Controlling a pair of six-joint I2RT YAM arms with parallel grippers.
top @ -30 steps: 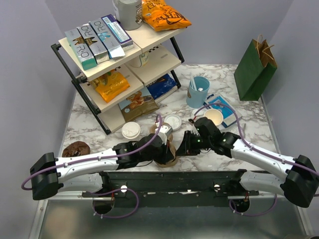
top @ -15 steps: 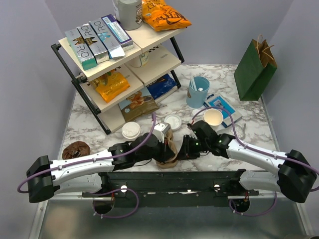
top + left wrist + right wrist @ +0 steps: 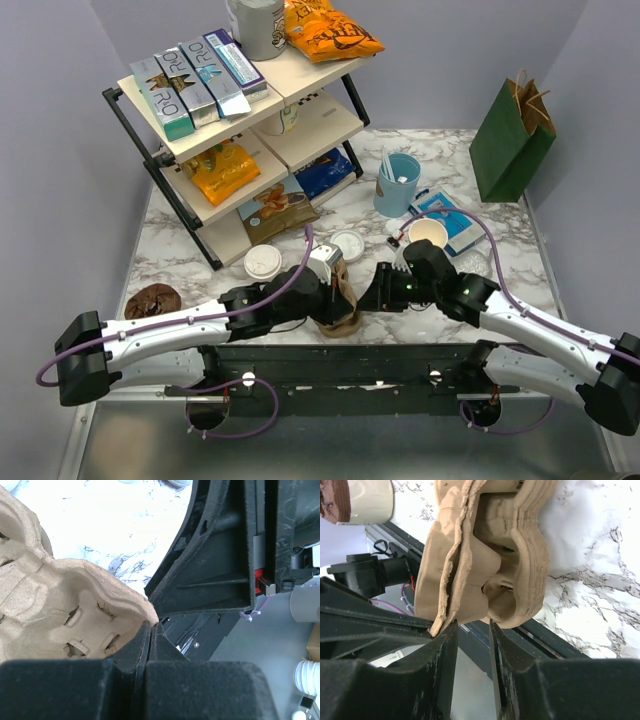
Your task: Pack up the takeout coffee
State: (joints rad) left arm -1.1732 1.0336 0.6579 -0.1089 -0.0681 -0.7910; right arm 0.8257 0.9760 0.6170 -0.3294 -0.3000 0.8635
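Pinches the carrier stack (image 3: 75,610) in the left gripper (image 3: 150,628), likely steadying it for the narrowly parted, empty right gripper (image 3: 472,626).

Mock shop counter; stocked snack rack (image 3: 320,125)

Tan cardboard tray (image 3: 485,555) just ahead of the black fingers (image 3: 435,675); beyond it, a white table (image 3: 600,530) veined grey like marble.

Partial "RO" on shelf boxes (image 3: 190,82)
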